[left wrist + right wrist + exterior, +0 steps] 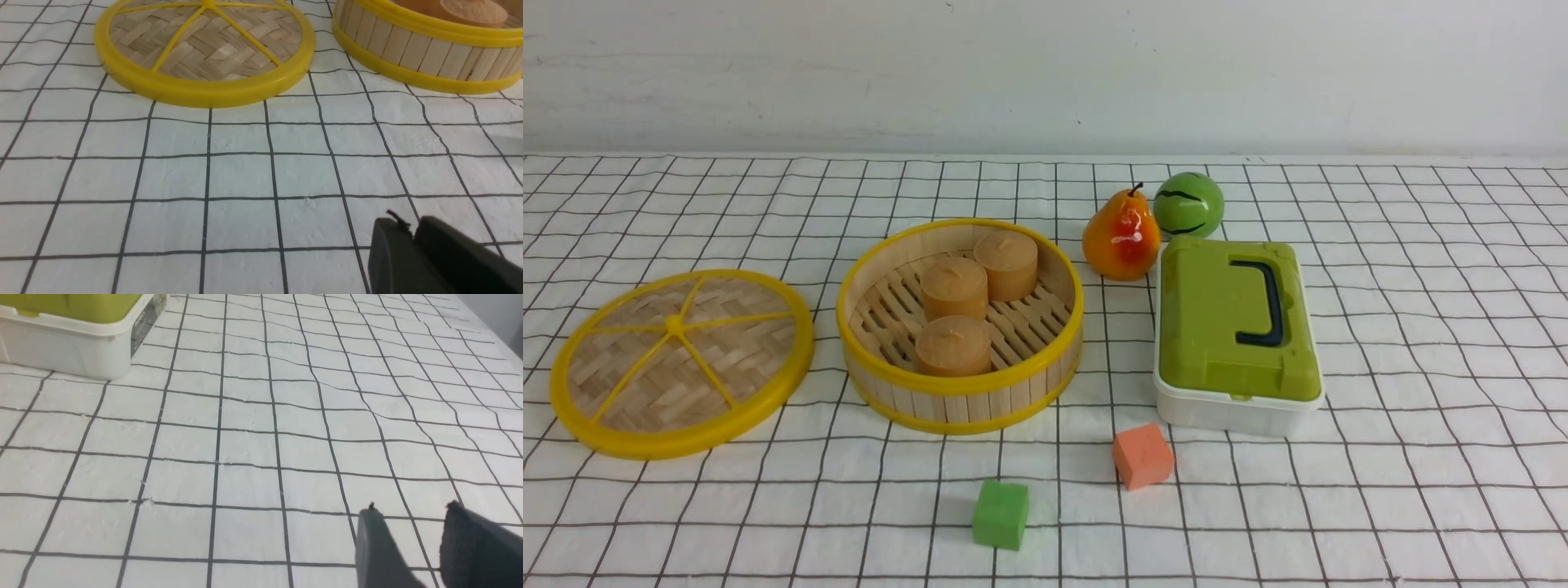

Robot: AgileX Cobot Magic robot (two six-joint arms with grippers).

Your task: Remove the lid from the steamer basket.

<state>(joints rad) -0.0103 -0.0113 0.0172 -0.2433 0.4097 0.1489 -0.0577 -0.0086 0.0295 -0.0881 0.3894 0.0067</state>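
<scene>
The lid (pixel 682 363), a woven bamboo disc with a yellow rim and spokes, lies flat on the cloth to the left of the steamer basket (pixel 961 325) and apart from it. The basket is uncovered and holds three tan round cakes (pixel 953 287). No gripper shows in the front view. In the left wrist view my left gripper (pixel 408 224) is shut and empty over bare cloth, short of the lid (pixel 204 53) and the basket (pixel 429 53). In the right wrist view my right gripper (pixel 410 510) is open and empty above the cloth.
A white box with a green lid and dark handle (pixel 1235 335) stands right of the basket; it also shows in the right wrist view (pixel 77 339). A pear (pixel 1121 237) and a green ball (pixel 1188 205) sit behind it. An orange cube (pixel 1143 456) and a green cube (pixel 1001 514) lie in front.
</scene>
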